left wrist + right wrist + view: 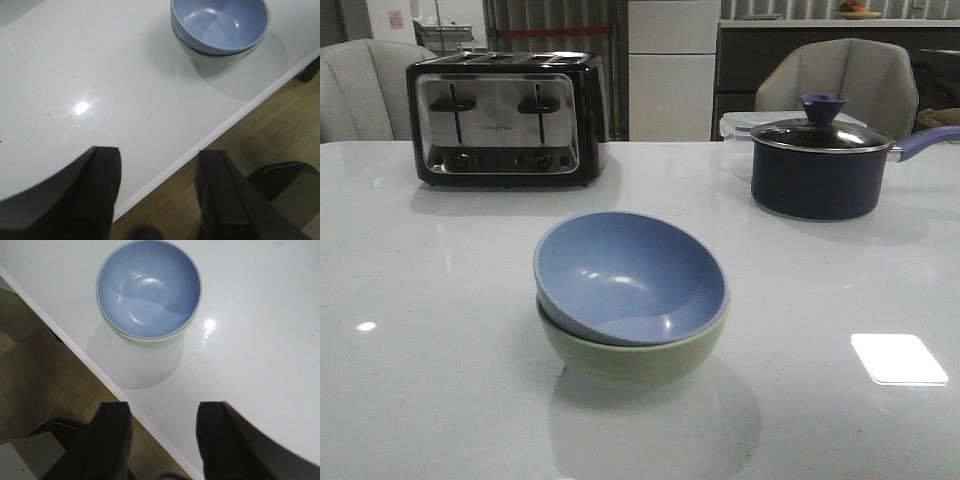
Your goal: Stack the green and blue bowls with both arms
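Stacking looks done to me: the dusty blue matte bowl (630, 275) sits tilted inside the pale green matte bowl (625, 358) near the table's near edge, while my left gripper (157, 187) and right gripper (162, 437) hang wide and empty.

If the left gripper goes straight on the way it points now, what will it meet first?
Most likely the bare white table near its edge. The left gripper is open and empty, aimed down at that edge. The blue bowl, resting in the green bowl, sits off to one side, though depth is hard to judge.
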### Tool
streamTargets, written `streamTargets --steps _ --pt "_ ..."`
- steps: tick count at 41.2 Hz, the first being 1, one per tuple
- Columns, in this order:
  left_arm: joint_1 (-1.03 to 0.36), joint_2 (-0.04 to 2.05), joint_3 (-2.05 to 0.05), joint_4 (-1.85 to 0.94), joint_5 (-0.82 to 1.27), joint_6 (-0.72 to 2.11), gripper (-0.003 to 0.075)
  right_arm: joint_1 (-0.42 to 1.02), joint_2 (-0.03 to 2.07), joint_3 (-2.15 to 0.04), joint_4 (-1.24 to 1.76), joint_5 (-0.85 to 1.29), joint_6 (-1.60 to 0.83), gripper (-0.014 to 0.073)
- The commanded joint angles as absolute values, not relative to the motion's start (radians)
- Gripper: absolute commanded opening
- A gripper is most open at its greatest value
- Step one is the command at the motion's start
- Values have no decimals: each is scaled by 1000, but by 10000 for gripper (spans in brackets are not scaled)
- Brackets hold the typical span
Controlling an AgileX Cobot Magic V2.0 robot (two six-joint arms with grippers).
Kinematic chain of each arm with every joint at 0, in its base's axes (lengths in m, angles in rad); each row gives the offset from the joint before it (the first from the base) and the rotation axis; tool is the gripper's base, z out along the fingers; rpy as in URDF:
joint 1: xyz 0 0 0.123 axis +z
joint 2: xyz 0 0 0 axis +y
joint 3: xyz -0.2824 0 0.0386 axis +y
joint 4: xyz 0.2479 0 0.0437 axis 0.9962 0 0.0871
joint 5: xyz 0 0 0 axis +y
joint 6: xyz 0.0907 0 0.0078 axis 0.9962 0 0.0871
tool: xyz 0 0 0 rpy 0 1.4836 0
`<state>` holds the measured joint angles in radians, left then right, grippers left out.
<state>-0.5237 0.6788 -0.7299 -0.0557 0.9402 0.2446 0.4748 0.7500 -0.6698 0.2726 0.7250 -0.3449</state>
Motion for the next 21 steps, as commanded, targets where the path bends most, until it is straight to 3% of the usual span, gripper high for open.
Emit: streamTargets --steps 1,14,21 --pt "-531 676 -754 -59 863 222 403 463 745 -697 259 670 -337 423" --pt "-531 676 -754 -59 828 168 400 430 745 -697 256 676 -273 403" --pt "-531 676 -754 -59 828 168 260 430 745 -697 256 702 -273 171"
